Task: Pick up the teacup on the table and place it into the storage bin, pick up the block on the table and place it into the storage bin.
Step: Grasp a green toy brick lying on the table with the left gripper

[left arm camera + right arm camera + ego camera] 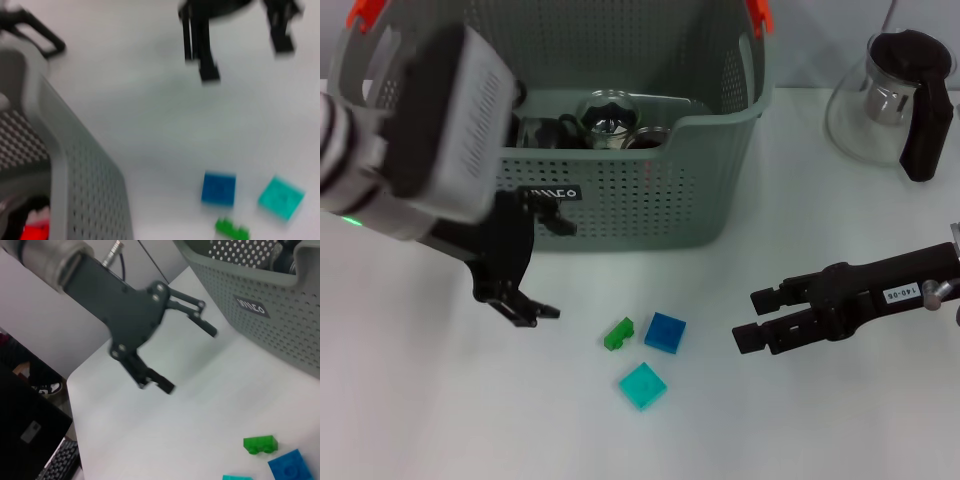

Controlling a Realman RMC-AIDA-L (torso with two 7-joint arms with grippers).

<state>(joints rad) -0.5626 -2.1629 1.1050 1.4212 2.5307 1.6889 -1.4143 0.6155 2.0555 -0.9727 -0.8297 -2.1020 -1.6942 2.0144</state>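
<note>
**Teacup binned, blocks next: left arm closes in on the table**

The storage bin (650,200) stands at the back of the white table (770,430), with glassware, apparently including the teacup (610,115), already inside. Three blocks lie just in front of it: a green block (618,333), a blue block (665,331) and a teal block (643,385). The left gripper (545,270) hangs beside the bin's front wall, fingers spread and holding nothing. The right gripper (758,318) reaches in from the right, jaws parted and empty, near the blue block. The block step looks to be in hand; the next move calls for lowering open fingers squarely over one small block. The bin's black label (251,306) carries pale lettering ending in "CO"; a white tag (900,294) on the right arm appears to read "140-05". A glass teapot (890,95) stands aside.
</note>
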